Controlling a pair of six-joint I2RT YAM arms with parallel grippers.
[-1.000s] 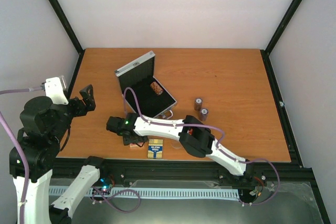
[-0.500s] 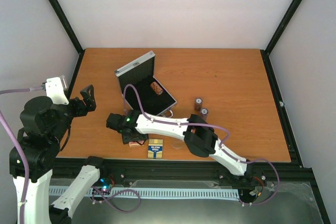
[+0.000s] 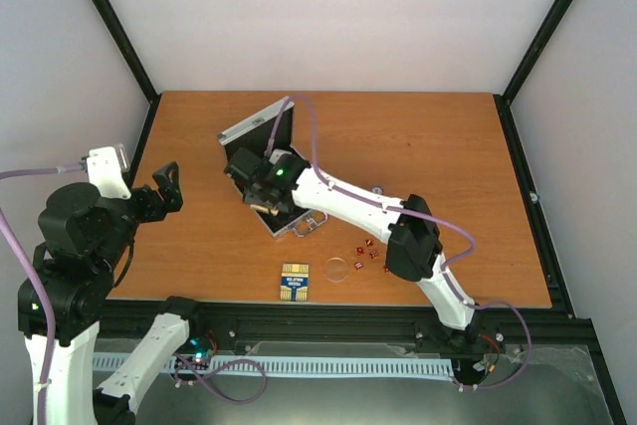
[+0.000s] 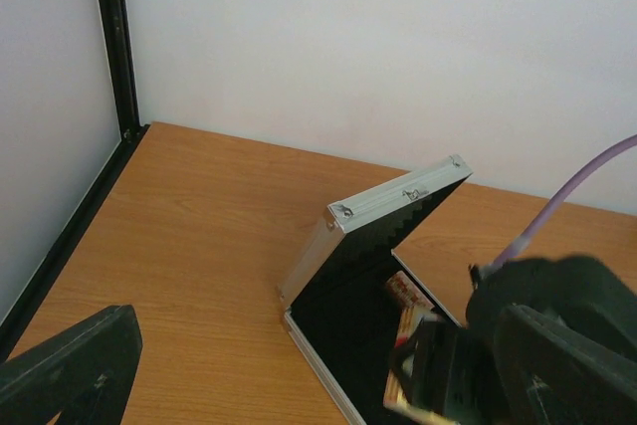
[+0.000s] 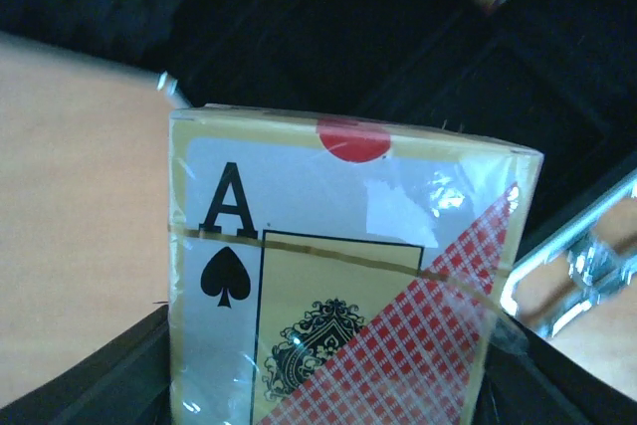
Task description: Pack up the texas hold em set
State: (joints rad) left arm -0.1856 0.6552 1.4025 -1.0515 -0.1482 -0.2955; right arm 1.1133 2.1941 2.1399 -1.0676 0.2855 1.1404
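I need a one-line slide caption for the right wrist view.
Right tool holds the red-white card deck, ace of spades showing, over the open case.

Raised lid [image 3: 257, 126] walls case's [image 4: 333, 335] far side, right arm [image 3: 348, 201] overhead

An orange wooden worktop [image 3: 448, 146] was enclosed by plain white walls [image 3: 328, 17], black frame posts [image 3: 112, 27] set at the corners.

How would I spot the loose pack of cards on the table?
Find the open silver case on the wooden table. Straight toward the near edge from it, the card deck lies flat. It is a blue-and-yellow rectangle, unlike the clear disc and tiny red dice beside it.
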